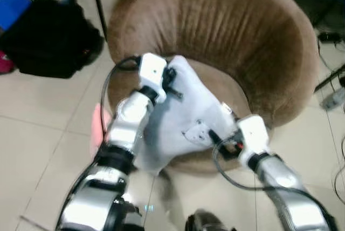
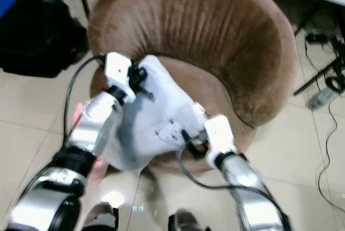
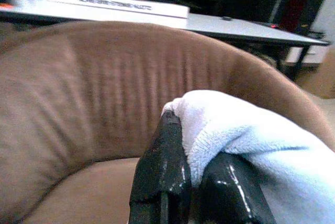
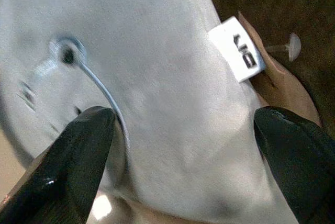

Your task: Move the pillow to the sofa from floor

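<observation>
Fuzzy white cloth pillow (image 1: pixel 183 115), brown ribbed velvety sofa (image 1: pixel 232 31), glossy tiled floor (image 1: pixel 38 134).

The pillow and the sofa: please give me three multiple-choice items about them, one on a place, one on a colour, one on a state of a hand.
1. Where is the pillow?
A. lying flat on the floor tiles
B. held over the front of the sofa seat
C. on the white table

2. What colour is the sofa?
A. brown
B. blue
C. green

3. How is the left hand?
A. wide open, away from the pillow
B. holding a black bag
C. shut on a pillow corner

Answers: 1 B, the left arm holds it above the seat's front edge; 2 A, the round back and seat are brown plush; 3 C, the left wrist view shows black fingers pinching the white fabric.
</observation>
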